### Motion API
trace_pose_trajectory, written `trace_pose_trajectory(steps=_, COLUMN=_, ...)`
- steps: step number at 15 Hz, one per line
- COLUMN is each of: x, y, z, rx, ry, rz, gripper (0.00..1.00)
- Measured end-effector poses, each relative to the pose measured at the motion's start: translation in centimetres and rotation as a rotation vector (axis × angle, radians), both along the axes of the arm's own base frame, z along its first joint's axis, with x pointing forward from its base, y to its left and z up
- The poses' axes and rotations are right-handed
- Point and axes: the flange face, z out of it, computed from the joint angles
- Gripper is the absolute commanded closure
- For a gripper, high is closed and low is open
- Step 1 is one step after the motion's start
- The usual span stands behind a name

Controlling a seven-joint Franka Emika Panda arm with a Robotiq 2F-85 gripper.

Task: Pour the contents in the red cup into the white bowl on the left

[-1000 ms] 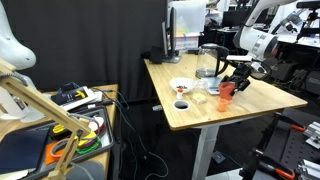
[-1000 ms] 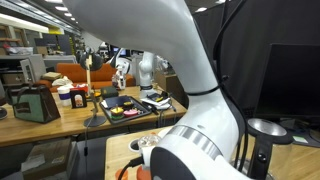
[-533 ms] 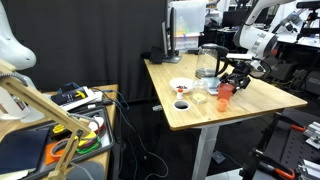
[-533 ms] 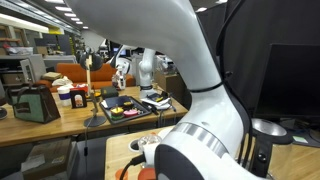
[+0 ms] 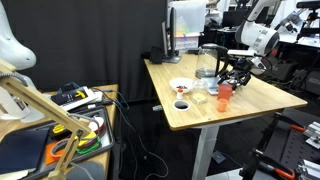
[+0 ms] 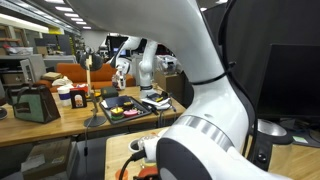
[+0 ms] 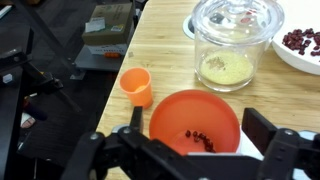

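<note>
The red cup (image 5: 225, 95) stands upright on the wooden table (image 5: 265, 100), to the right of the white bowl (image 5: 173, 86). My gripper (image 5: 236, 76) hangs just above the cup, open. In the wrist view the red cup (image 7: 195, 115) fills the space below my gripper (image 7: 198, 128), with one finger on each side and apart from its rim. A few dark red bits lie in its bottom. The white bowl (image 7: 296, 62), at the top right of that view, holds red berries.
A clear glass jug (image 5: 208, 62) with yellowish contents (image 7: 228, 68) stands to the left of the cup. A small orange cup (image 7: 136, 86) sits to its left in the wrist view. A small white ring around a dark opening (image 5: 181, 103) is near the table's front edge. The robot's own arm fills one exterior view (image 6: 190, 110).
The gripper has opened and let go of the red cup, then risen a little above it. The cup stays upright on the table.
</note>
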Motion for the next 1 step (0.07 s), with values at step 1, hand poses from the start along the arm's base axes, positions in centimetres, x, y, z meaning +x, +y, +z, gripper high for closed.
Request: trace_pose_trajectory(steps=1, x=0.00, y=0.00, z=0.00, rx=0.000, ry=0.000, rz=0.000, gripper=0.00)
